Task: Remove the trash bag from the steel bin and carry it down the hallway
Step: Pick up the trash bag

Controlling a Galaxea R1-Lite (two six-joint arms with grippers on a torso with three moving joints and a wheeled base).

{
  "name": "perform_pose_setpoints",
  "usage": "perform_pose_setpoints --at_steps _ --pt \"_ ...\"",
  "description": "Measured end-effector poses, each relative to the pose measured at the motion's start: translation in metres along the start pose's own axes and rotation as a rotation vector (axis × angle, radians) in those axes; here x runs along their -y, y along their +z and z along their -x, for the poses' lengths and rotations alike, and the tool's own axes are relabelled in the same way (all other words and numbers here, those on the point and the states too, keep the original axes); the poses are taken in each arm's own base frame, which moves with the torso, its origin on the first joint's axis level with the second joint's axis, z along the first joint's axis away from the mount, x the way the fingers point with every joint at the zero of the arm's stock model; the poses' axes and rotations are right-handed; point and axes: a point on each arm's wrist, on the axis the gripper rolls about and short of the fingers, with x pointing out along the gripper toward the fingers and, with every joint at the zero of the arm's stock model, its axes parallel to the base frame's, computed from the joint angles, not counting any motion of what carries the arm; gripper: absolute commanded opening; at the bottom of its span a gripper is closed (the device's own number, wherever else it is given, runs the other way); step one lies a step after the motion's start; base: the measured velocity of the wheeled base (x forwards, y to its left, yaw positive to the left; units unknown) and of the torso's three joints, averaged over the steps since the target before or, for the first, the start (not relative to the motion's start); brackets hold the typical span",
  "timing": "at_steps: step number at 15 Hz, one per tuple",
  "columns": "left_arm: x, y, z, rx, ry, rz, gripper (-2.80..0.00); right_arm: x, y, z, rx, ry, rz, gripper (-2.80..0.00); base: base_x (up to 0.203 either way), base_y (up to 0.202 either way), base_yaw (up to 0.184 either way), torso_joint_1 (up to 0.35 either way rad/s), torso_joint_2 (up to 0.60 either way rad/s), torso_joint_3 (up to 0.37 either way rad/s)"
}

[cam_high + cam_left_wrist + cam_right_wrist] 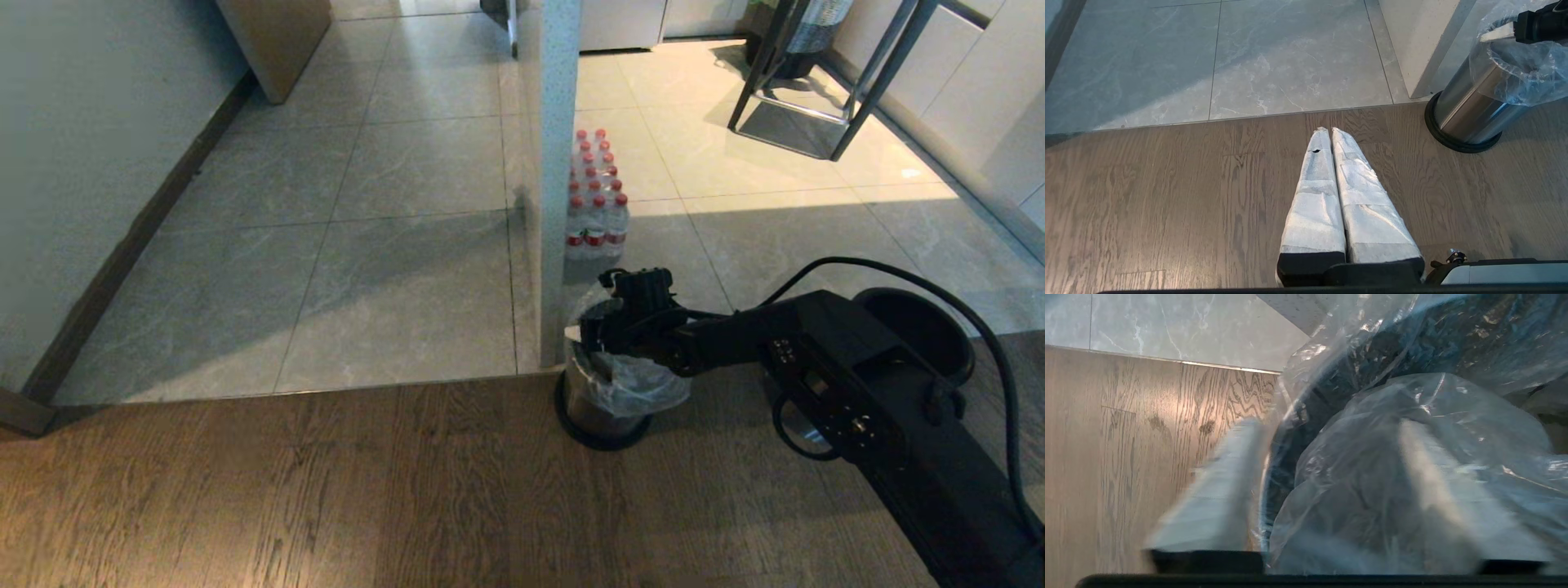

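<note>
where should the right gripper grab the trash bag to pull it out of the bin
Grip the loose folded-over collar of the trash bag at the rim of the steel bin, coming from above, one finger outside and one inside. The plastic bunches there, and the bin's mouth faces up, so lifting straight up frees it.

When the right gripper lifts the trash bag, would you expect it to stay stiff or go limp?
Probably limp: the trash bag is thin, crinkled film draped over the steel bin rim. It likely feels light and may slip between the right gripper fingers.
</note>
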Motion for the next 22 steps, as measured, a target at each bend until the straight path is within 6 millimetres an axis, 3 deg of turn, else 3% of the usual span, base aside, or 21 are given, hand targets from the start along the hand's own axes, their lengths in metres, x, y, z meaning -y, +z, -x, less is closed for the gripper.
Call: perform_pose_setpoints --at_steps 15,22 --pt "0.0 0.0 0.0 0.0 0.0 0.0 -2.8 -0.002 0.003 0.004 -0.003 -0.008 -0.008 -2.8 0.0 0.0 0.0 0.0 0.0 0.0" --pt "0.0 0.0 0.0 0.0 0.0 0.0 -2.8 0.015 0.027 0.036 0.002 -0.048 -0.028 -2.8 0.0 0.0 0.0 0.0 0.0 0.0"
